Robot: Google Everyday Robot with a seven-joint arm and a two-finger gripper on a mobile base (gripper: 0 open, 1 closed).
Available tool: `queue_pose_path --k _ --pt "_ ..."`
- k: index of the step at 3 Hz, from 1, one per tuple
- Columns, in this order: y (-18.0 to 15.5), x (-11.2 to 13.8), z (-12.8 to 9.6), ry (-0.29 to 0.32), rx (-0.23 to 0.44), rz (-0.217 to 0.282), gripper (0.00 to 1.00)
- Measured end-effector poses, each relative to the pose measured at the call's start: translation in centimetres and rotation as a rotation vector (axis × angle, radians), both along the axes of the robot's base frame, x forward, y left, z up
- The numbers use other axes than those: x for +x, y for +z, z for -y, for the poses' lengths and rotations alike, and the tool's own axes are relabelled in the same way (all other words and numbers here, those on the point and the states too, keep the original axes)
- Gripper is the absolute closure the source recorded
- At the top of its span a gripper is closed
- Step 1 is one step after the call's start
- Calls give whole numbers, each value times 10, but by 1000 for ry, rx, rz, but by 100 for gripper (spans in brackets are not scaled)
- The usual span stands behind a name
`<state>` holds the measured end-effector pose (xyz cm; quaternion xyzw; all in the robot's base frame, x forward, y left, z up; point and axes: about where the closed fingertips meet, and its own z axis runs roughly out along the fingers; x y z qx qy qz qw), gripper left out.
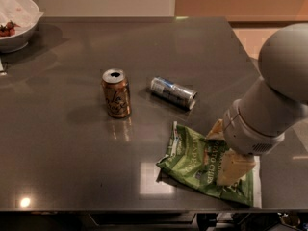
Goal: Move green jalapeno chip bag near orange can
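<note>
The green jalapeno chip bag lies flat and crinkled near the table's front right edge. The orange can stands upright left of the table's middle, well apart from the bag. My gripper hangs over the right part of the bag. It is open, with one cream finger at the bag's far edge and the other over its near part. The arm's grey wrist hides the bag's right side.
A silver-and-blue can lies on its side between the orange can and the bag. A white bowl with food stands at the far left corner. The table's right edge and front edge run close to the bag.
</note>
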<state>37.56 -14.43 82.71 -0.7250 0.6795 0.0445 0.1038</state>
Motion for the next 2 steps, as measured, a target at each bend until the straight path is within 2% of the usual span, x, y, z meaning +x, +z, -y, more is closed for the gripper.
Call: queue_pose_path --k 1,2 --pt "6 1 -5 1 4 -1 64" --pt "29 8 -21 -3 13 17 89"
